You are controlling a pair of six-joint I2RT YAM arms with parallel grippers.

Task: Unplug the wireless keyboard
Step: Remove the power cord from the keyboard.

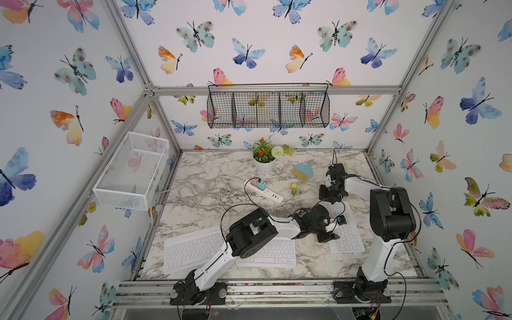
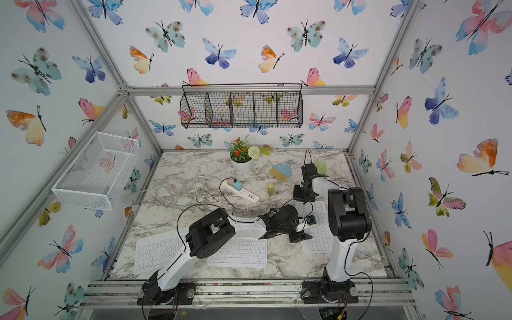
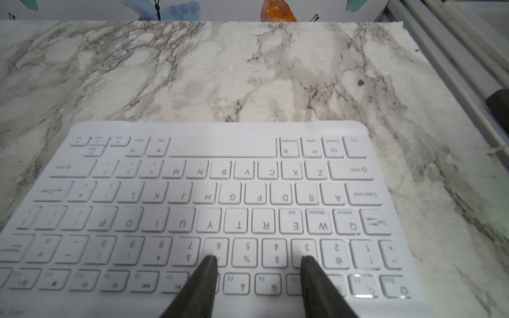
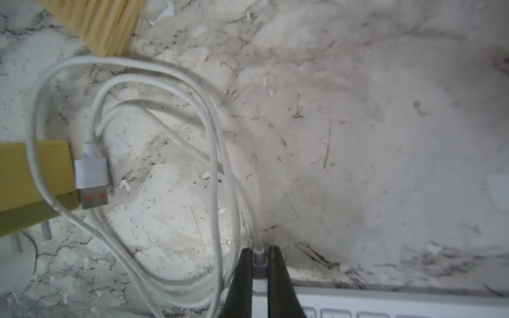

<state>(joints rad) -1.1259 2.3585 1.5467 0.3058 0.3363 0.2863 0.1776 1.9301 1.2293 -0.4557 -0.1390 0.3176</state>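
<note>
Pinching the plug (image 4: 259, 264) at the keyboard's (image 1: 350, 238) far edge, table's right side, my right claw (image 4: 260, 249) is clamped on it. My left claw (image 3: 259, 257), jaws apart, sits over the number row (image 3: 248, 250). Best pull straight out, level, left claw pinning the keyboard.

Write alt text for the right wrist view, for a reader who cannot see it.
The right end effector is shut on the cable plug at the edge of the keyboard. From it the white cable loops over the marble table to a loose USB plug lying beside a yellow-green charger; pale brush bristles lie farther off.
</note>
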